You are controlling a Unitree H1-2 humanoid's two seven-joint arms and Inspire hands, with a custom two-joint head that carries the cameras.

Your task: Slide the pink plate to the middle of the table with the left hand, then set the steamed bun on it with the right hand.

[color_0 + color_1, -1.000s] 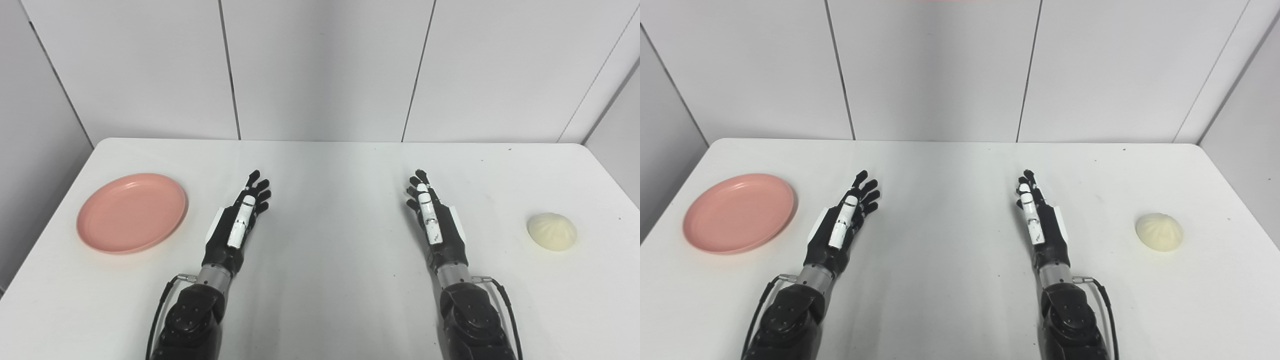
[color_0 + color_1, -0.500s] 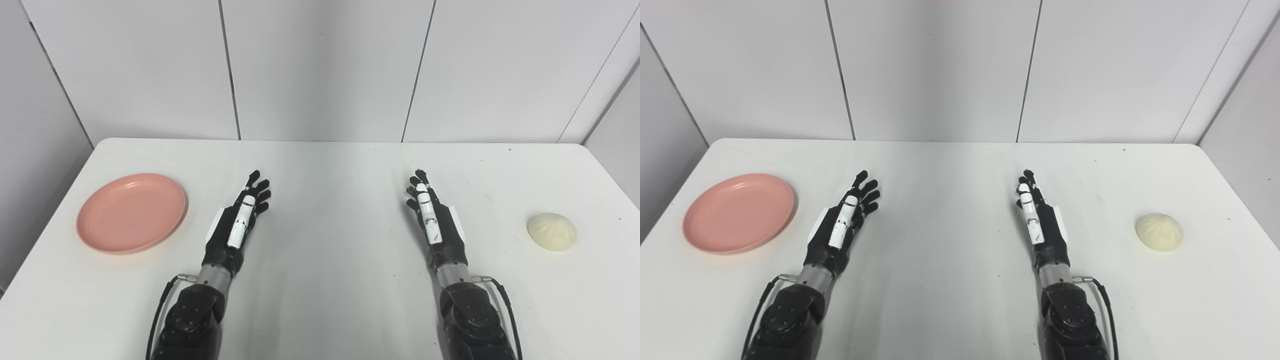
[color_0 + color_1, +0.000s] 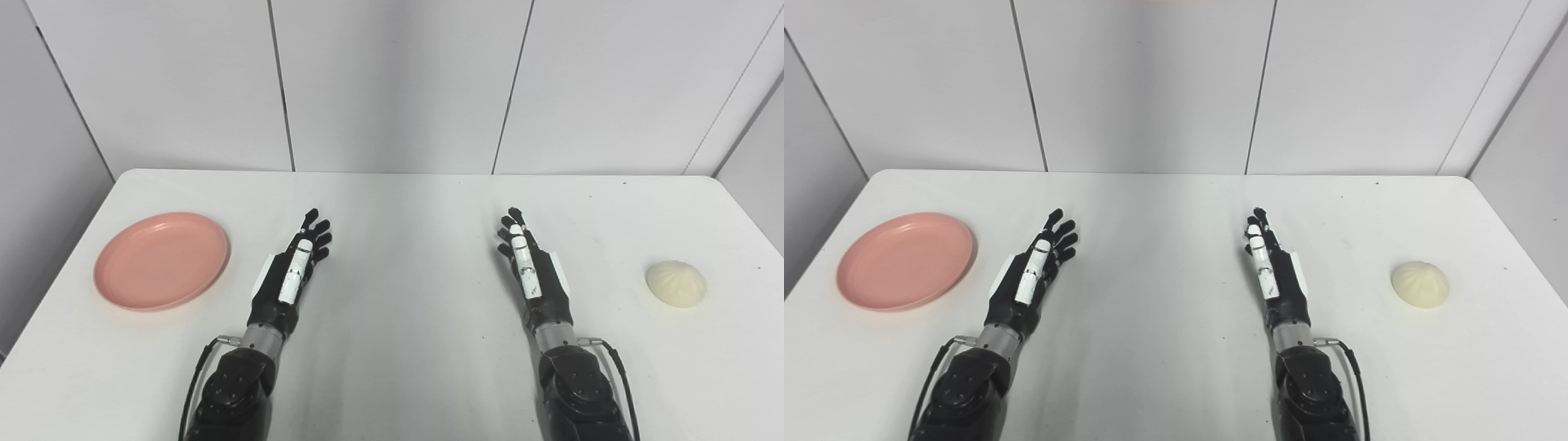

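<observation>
Sitting near the table's left edge, the pink plate [image 3: 161, 260] is well away from the middle, so the first step of the task looks not yet begun. Nothing lies on it. On the opposite side, the steamed bun [image 3: 675, 283] rests directly on the white table [image 3: 404, 343] near the right edge, pale and domed, with nothing touching it.

Between these two things the hands are stretched forward over the table's central area. The left hand [image 3: 290, 275] is just to the right of the plate but apart from it, fingers extended and slightly spread, holding nothing. The right hand [image 3: 533, 272] is well apart from the bun, its fingers likewise straight and empty. Whether either palm touches the tabletop cannot be told from these views.

Judged from how things lie, the whole task is still ahead: the left hand has to reach the plate's rim and push or drag it to the clear centre between the two arms, and only then does the right hand need to go out to the bun, close on it, and carry it onto the plate. Behind the table stand plain grey wall panels [image 3: 392, 86].
</observation>
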